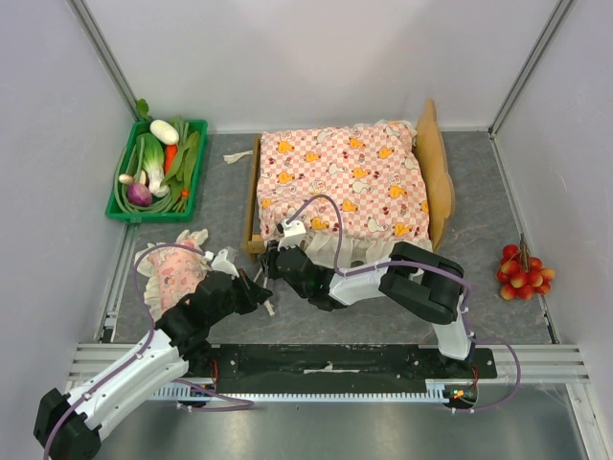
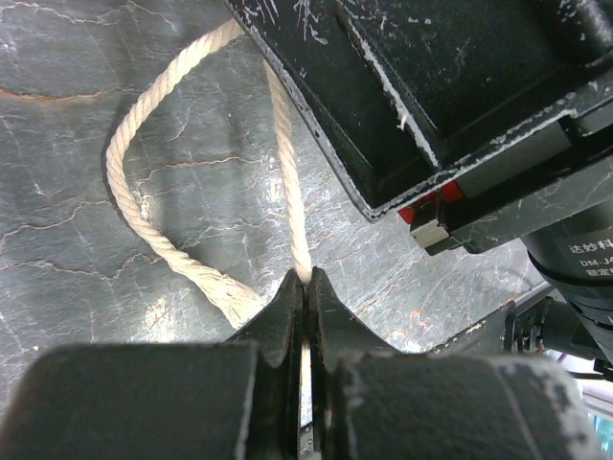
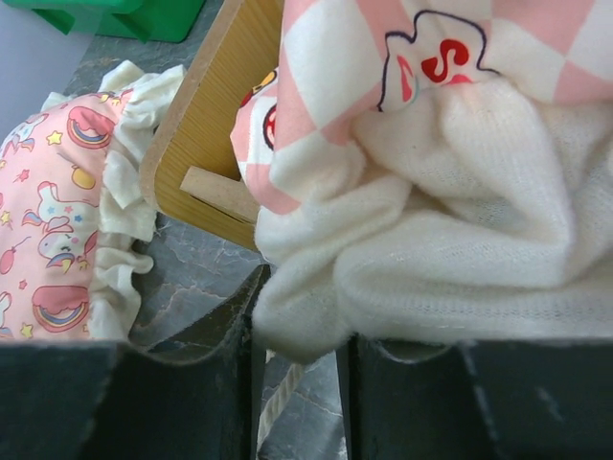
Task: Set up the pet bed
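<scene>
The light-wood pet bed frame with ear-shaped headboard (image 1: 436, 163) stands mid-table under the pink-checked frilled mattress (image 1: 345, 182). The right gripper (image 3: 297, 326) straddles the mattress's white knitted frill (image 3: 431, 249), likely to grip the left gripper's rope; whether it is clamped is unclear. The left gripper (image 2: 305, 287) pinches a cream twisted rope (image 2: 113, 163).

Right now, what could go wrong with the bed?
The right jaws stand at the mattress frill; a tug could drag the mattress off the pet bed. The left jaws pinch a rope close beside the right arm, so the arms might bump or tangle.
</scene>
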